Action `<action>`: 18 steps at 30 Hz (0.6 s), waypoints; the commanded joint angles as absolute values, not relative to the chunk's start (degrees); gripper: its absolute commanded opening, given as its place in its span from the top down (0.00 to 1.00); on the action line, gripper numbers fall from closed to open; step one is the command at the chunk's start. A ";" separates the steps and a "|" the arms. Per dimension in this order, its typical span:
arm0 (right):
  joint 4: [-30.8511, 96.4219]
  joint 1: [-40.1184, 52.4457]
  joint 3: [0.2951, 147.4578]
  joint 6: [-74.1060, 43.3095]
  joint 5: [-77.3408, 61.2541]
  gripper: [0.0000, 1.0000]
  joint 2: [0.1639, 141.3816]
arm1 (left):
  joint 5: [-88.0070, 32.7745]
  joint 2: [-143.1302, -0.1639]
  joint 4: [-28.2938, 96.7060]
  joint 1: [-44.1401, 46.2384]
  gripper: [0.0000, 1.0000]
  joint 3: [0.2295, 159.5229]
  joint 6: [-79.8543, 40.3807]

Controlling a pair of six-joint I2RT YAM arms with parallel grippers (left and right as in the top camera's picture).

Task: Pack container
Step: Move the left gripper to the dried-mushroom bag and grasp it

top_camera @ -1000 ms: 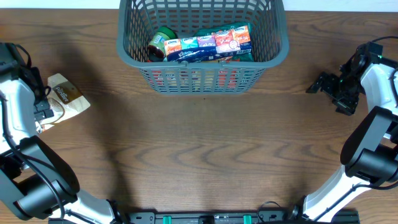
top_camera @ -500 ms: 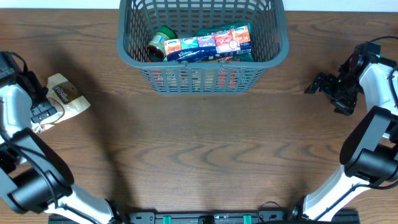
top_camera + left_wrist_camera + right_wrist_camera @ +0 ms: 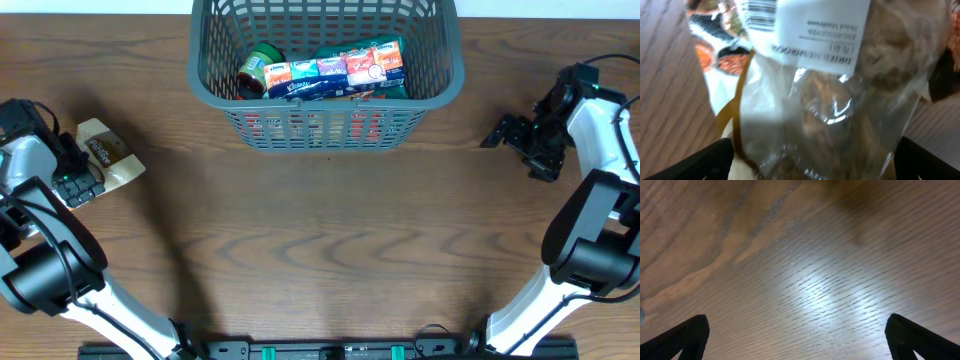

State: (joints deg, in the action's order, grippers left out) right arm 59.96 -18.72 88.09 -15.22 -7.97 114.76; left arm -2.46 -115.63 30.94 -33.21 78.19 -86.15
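The basket [image 3: 330,103] stands at the far middle of the table [image 3: 320,250] and already holds a jar [image 3: 262,68] and a row of tissue packs [image 3: 340,70], so packing is partly done. One packet [image 3: 105,152] lies flat on the table, well apart to the left of the basket. It is a clear bag; its label seems to say dried mushrooms.

The left gripper [image 3: 75,180] is low over this packet. Its fingers are spread wide, one on each side of the bag, and not yet closed, probably so that it can pinch the soft bag across its width.

The right gripper [image 3: 505,135] hangs to the right of the basket, released and empty, with only bare wood under it. I think it waits there to keep the way to the basket free.
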 commanded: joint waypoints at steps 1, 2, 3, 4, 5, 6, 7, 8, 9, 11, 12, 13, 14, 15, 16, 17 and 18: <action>59.81 -17.21 87.92 -16.25 -7.92 0.01 114.56 | 0.08 -116.38 29.41 -33.47 0.16 77.95 -84.79; 59.81 -16.95 87.92 -16.25 -7.88 0.01 114.56 | 0.12 -116.38 28.75 -33.54 0.22 77.95 -84.51; 59.81 -16.75 87.92 -16.25 -7.73 0.01 114.56 | 0.10 -116.38 28.16 -33.54 0.30 77.95 -84.53; 59.81 -16.51 87.92 -16.25 -7.55 0.01 114.56 | 0.10 -116.38 27.70 -33.54 0.45 77.95 -84.53; 59.83 -16.40 87.92 -16.25 -7.40 0.01 114.56 | 0.03 -116.38 27.46 -33.54 0.61 77.95 -84.55; 59.86 -16.32 87.92 -16.25 -7.29 0.01 114.56 | 0.03 -116.38 27.35 -33.52 0.80 77.95 -84.55; 59.90 -16.25 87.92 -16.23 -7.27 0.01 114.56 | -0.01 -116.38 27.35 -33.52 0.93 77.95 -84.53; 59.96 -16.25 87.92 -16.23 -7.25 0.01 114.56 | -0.01 -116.38 27.38 -33.52 0.94 77.95 -84.53; 60.05 -16.25 87.92 -16.25 -7.07 0.01 114.56 | -0.01 -116.38 27.49 -33.52 0.94 77.95 -84.53; 60.07 -16.25 87.92 -16.25 -6.83 0.01 114.56 | -0.62 -116.38 27.59 -33.52 0.94 77.95 -84.42; 60.07 -16.25 87.92 -16.23 -6.83 0.01 114.56 | -1.08 -116.38 27.62 -33.52 0.95 77.95 -84.27; 60.07 -16.25 87.92 -16.23 -6.79 0.01 114.56 | -1.39 -116.38 27.75 -33.52 0.94 77.95 -84.27; 60.07 -16.25 87.92 -16.23 -6.59 0.01 114.56 | -1.76 -116.38 27.75 -33.52 0.94 77.95 -84.23; 60.07 -16.25 87.92 -16.23 -6.44 0.01 114.56 | -2.42 -116.38 27.75 -33.52 0.94 77.95 -84.01; 60.07 -16.25 87.92 -16.23 -6.37 0.01 114.56 | -2.85 -116.38 27.77 -33.52 0.94 77.95 -83.53; 60.05 -16.25 87.92 -16.23 -6.22 0.01 114.56 | -3.11 -116.38 27.77 -33.52 0.94 77.95 -83.00; 60.07 -16.25 87.92 -16.21 -6.17 0.01 114.56 | -3.55 -116.38 27.75 -33.52 0.94 77.95 -82.37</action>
